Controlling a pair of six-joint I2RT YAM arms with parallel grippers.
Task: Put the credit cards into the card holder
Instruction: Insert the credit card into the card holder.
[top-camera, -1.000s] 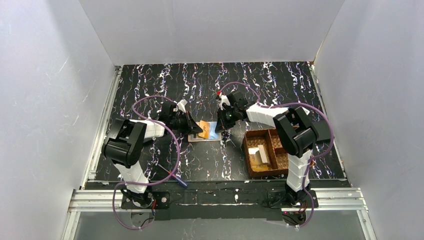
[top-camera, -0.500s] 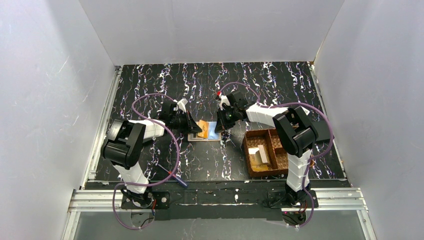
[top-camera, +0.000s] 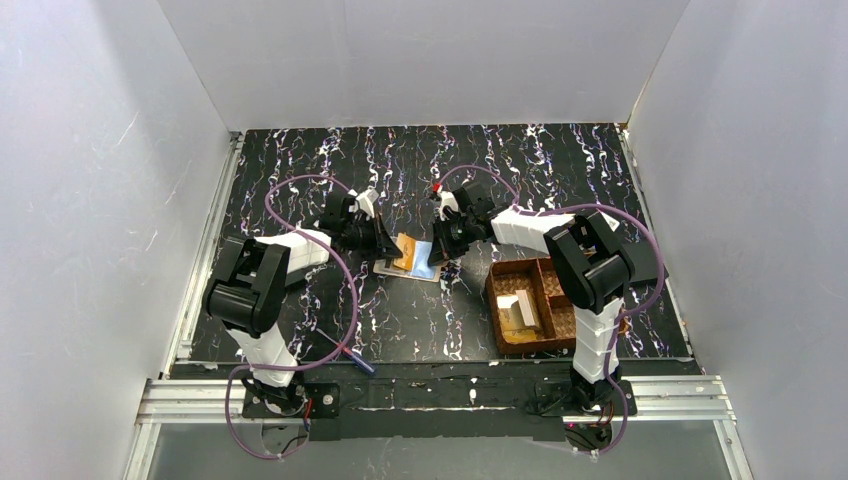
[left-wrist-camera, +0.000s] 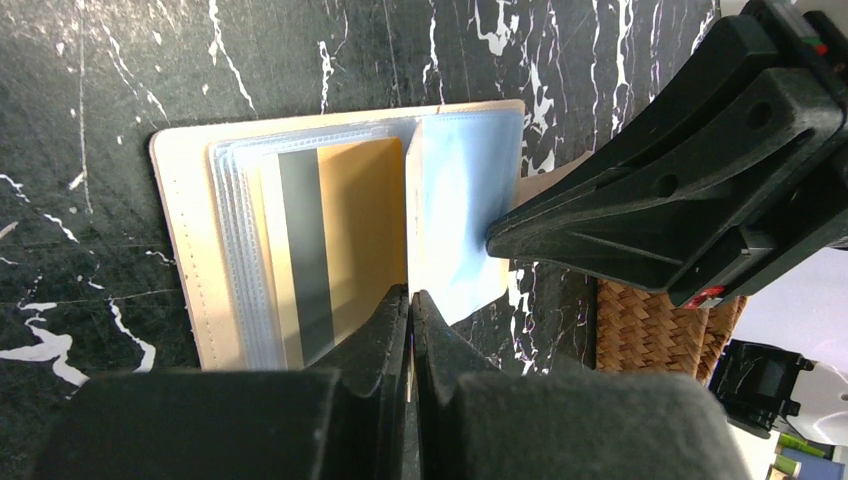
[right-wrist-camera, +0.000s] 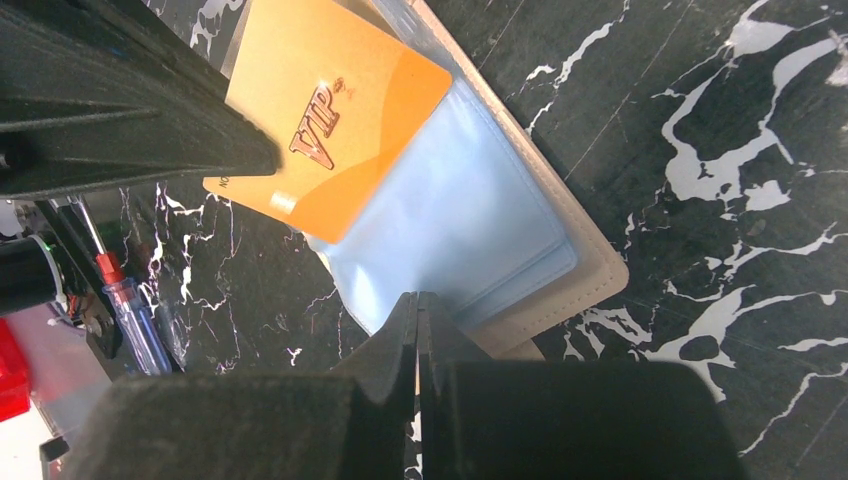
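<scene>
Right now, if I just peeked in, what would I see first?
The open card holder lies mid-table, with a shiny orange-gold card marked VIP on its clear sleeves. The left gripper and right gripper flank it, both shut. A brown woven basket sits to the right.

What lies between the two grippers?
The open card holder, with an orange card at its sleeves, lies between the left gripper and the right gripper; the top view shows it.

One card holder (left-wrist-camera: 185, 250), two orange cards (right-wrist-camera: 330, 110), one basket (top-camera: 493, 295), one screwdriver (top-camera: 350, 352).
</scene>
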